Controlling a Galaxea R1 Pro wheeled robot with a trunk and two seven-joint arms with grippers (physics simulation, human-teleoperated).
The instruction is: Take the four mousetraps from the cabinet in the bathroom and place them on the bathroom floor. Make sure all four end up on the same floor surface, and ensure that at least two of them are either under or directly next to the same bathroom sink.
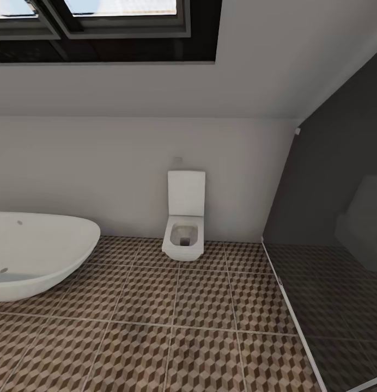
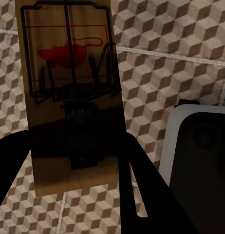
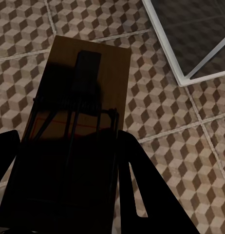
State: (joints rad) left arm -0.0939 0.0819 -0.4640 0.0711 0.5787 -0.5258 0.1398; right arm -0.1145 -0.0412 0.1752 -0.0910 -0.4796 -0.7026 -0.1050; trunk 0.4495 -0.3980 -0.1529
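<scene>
A tan mousetrap (image 2: 68, 63) with a dark wire frame and a red spot is held flat in my left gripper (image 2: 73, 165), which is shut on one end of it above the bathroom floor (image 2: 161, 73). My right gripper (image 3: 68, 175) is shut on a second mousetrap (image 3: 88, 83), whose board sticks out over the cube-patterned bathroom floor (image 3: 180, 146). The head view looks across the bathroom floor (image 1: 183, 326) toward the far wall. The cabinet and the sink are out of view.
A white oval bathtub (image 1: 36, 253) stands at the left and a square white toilet (image 1: 184, 218) against the far wall. A dark glass partition with a pale bottom rail (image 1: 289, 305) closes the right side; its frame corner (image 3: 190, 73) lies near the right gripper. A white-rimmed dark shape (image 2: 200, 151) sits beside the left gripper.
</scene>
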